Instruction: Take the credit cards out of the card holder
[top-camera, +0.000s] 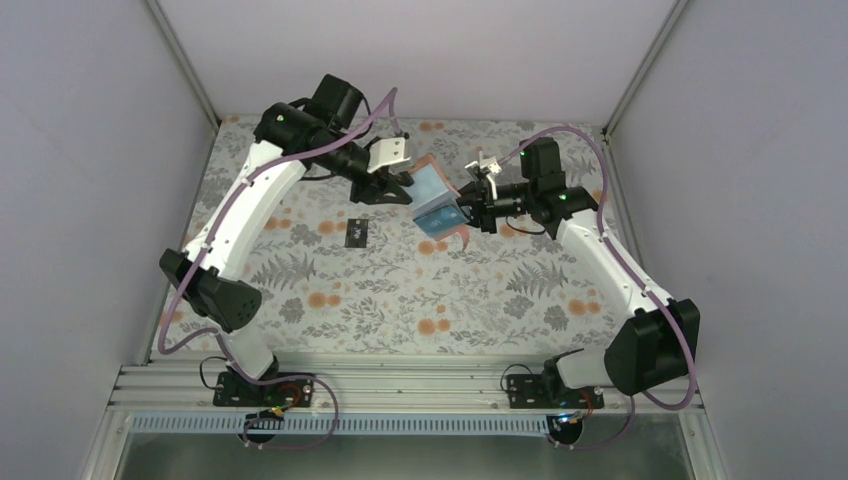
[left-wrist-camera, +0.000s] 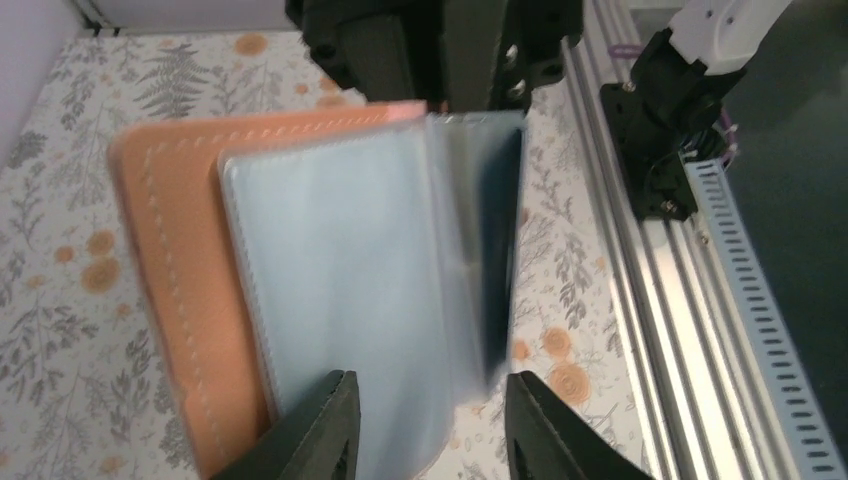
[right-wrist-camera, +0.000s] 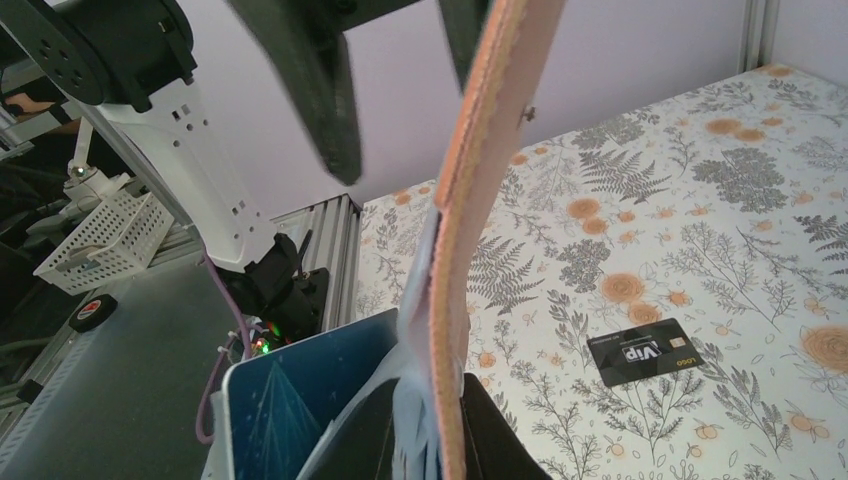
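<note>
The card holder (top-camera: 437, 203) is held up in the air above the patterned table (top-camera: 400, 290), between the two hands, and is opened out so that its tan outside and its light blue pockets are both shown. It is clamped at one edge by the right hand (right-wrist-camera: 435, 445), whose dark fingers are seen pressed on either side of the tan leaf in the right wrist view. The left hand (left-wrist-camera: 430, 405) is placed at the opposite edge with its fingers parted. A pale blue pocket leaf is seen reaching down into the gap between them, and whether either finger is touching it cannot be told. A blue card (right-wrist-camera: 300, 400) is seen standing out on the pocket side of the holder, just beside the right hand. A black card (top-camera: 357, 232) with pale markings is laid flat on the table, apart from the holder and on the left arm's side of it
</note>
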